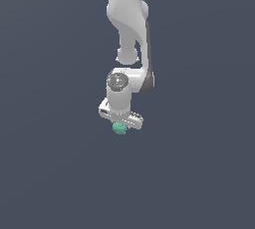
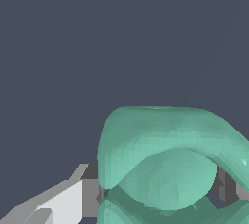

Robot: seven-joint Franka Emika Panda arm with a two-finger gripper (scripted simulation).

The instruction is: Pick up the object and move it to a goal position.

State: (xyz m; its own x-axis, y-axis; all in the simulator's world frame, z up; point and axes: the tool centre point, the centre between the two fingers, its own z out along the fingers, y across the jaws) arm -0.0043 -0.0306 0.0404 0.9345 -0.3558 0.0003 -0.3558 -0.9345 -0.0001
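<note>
The object is a small teal-green lumpy blob. In the exterior view it sits directly under my white gripper, partly hidden by the gripper body. In the wrist view the object fills the space between my fingers, with one finger against its side and the other mostly hidden behind it. The gripper is shut on the object. Whether the object rests on the surface or hangs above it does not show.
A plain dark grey surface fills both views. My white arm comes down from the top of the exterior view. No goal marker shows.
</note>
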